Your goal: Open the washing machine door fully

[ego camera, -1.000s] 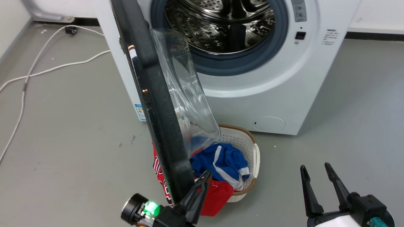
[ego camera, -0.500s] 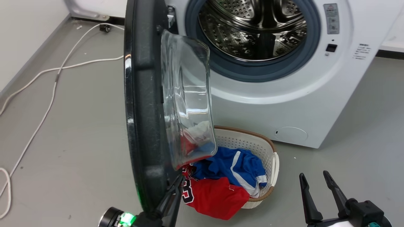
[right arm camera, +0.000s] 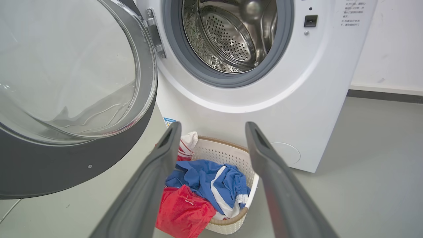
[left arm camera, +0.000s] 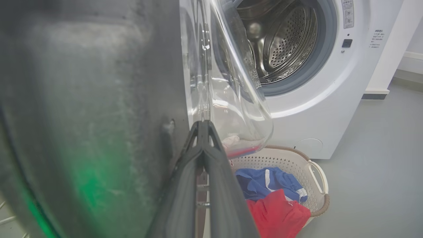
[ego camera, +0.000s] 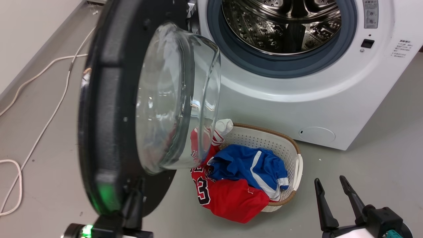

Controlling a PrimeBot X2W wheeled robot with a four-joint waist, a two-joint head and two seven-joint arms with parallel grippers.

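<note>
Pressing the near rim of the washing machine door point(ego camera: 109, 115), jaws together, the left gripper point(left arm camera: 203, 127) must push it farther left; the right gripper point(ego camera: 328, 179) waits, jaws apart.

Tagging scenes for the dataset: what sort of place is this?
Likely a laundry or utility corner, perhaps a test room: a front-loading washing machine with its door open, a basket of clothes before it, bare grey floor.

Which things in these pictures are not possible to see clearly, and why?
Head view: whether the left gripper's jaws touch the washing machine door; dark on dark rim.
Head view: printed text on the washing machine; too small.
Left wrist view: door's near face; blurred.
Right wrist view: door's left side; cut by the edge.
</note>
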